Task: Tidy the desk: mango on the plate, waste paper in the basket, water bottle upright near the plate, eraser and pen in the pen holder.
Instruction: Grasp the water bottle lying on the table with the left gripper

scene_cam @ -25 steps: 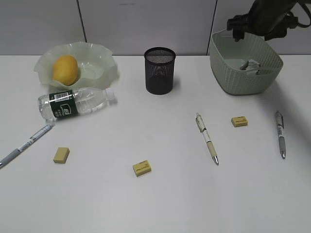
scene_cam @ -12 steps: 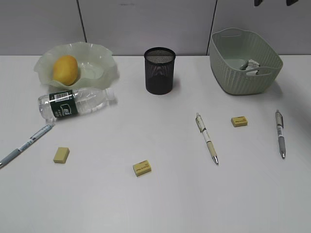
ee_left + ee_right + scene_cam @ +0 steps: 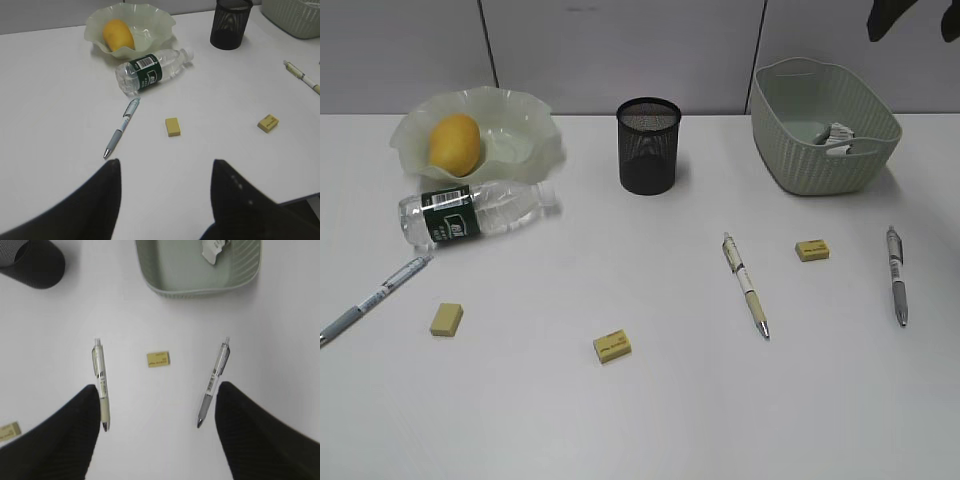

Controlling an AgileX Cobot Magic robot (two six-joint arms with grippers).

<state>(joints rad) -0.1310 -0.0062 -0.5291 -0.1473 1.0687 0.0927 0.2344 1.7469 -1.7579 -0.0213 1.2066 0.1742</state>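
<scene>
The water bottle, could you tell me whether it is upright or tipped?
Tipped: the water bottle lies on its side beside the plate.

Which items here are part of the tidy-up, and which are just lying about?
Job: mango, plate, water bottle, waste paper, basket, pen holder, three pens, three erasers.
Lying about: nothing.

Both grippers, the left gripper [image 3: 165,200] and right gripper [image 3: 157,435], have broad matte black tapering fingers, the right's faintly ribbed in texture.
</scene>
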